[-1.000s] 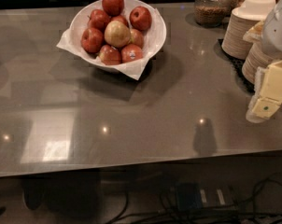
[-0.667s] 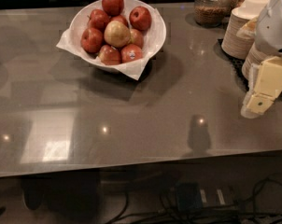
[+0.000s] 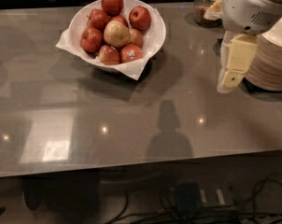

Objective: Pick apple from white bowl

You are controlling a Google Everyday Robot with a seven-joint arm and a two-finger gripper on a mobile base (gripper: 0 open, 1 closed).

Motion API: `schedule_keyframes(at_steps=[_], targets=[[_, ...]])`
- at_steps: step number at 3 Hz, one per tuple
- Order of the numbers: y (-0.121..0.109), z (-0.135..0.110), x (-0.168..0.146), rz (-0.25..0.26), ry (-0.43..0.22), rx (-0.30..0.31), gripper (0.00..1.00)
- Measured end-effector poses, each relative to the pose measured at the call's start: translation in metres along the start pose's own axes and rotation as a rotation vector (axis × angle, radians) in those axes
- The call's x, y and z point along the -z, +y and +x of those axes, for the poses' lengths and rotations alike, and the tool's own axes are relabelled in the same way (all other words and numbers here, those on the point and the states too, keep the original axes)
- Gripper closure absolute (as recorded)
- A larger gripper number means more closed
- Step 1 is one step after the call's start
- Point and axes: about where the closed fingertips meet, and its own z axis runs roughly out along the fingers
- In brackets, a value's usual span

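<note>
The pale yellow-green apple (image 3: 116,33) lies on top in the middle of the white bowl (image 3: 158,35), among several dark red apples. The bowl is lined with a white napkin whose corners stick out, and it stands at the far left-centre of the grey table (image 3: 131,125). My gripper (image 3: 229,80) hangs at the right, pale yellow under the white arm housing (image 3: 253,6). It is above the table surface, well to the right of the bowl and apart from it. It holds nothing that I can see.
A stack of white disposable plates (image 3: 274,59) stands at the right edge, just behind the gripper. A glass jar (image 3: 207,3) stands at the far right. The table's front edge runs along the bottom, with cables (image 3: 197,204) on the floor beneath.
The gripper has moved left and toward the far side of the table, closer to the bowl. The bowl and apples have not moved.
</note>
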Motion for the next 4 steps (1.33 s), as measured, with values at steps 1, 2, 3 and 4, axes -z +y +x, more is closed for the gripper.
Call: schedule_keyframes(at_steps=[1, 2, 3, 4], targets=[[-0.04, -0.047, -0.006, 0.013, -0.053, 0.119, 0.0], [-0.075, -0.098, -0.019, 0.027, -0.138, 0.197, 0.0], [-0.103, -0.143, -0.042, 0.034, -0.273, 0.206, 0.0], [-0.103, -0.143, -0.043, 0.035, -0.274, 0.207, 0.0]])
